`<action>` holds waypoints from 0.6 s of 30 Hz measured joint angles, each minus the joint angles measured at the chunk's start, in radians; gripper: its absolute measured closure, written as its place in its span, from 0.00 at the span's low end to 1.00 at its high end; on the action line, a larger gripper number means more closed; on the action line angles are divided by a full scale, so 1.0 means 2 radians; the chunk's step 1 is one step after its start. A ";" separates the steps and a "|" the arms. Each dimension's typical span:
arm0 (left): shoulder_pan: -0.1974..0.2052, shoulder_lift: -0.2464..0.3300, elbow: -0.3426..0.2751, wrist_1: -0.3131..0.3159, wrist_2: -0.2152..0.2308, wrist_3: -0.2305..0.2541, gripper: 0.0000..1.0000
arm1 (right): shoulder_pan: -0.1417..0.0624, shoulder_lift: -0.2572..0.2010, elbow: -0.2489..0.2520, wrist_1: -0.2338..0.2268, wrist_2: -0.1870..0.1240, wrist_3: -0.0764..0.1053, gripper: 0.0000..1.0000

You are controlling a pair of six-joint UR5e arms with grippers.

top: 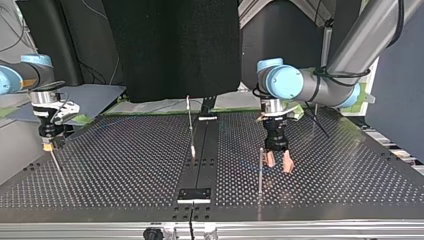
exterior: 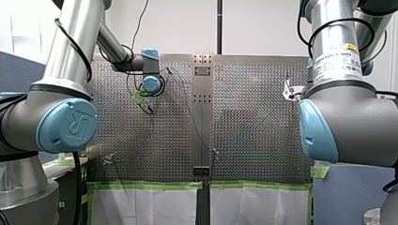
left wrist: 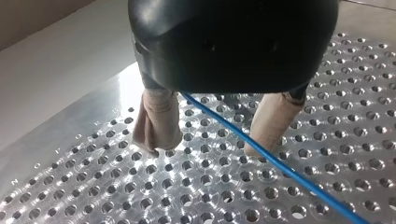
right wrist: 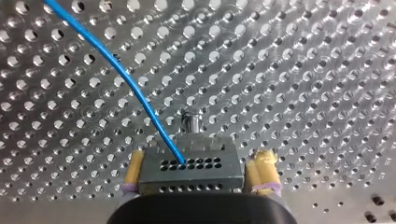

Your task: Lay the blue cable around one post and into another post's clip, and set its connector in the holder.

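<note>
My right gripper (right wrist: 201, 161) clamps the grey, hole-dotted connector (right wrist: 192, 170) between yellow pads, while the smooth blue cable (right wrist: 135, 91) runs across the perforated metal table (left wrist: 93, 186) between the wide-spread beige fingers of my left gripper (left wrist: 208, 147).

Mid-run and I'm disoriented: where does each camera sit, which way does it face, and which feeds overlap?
Front view: behind and above the shoulders, facing out over the perforated table; my left arm at its left, my right arm at its right.
Top view: across the table, facing the arms; sides crossed.
Left wrist view: down at the table; left jaws open astride the blue cable.
Right wrist view: along right jaws shut on the connector.
Shared: both wrist views show the blue cable.
</note>
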 joint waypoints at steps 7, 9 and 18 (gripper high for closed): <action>0.000 0.000 0.000 0.000 0.001 0.000 0.02 | 0.000 0.000 0.000 -0.002 0.001 0.002 0.00; 0.001 0.000 0.000 0.000 0.001 0.000 0.02 | 0.000 0.000 0.000 -0.002 0.001 0.003 0.00; 0.001 0.000 0.000 -0.005 0.001 -0.002 0.02 | 0.000 0.000 0.001 -0.003 0.001 0.004 0.00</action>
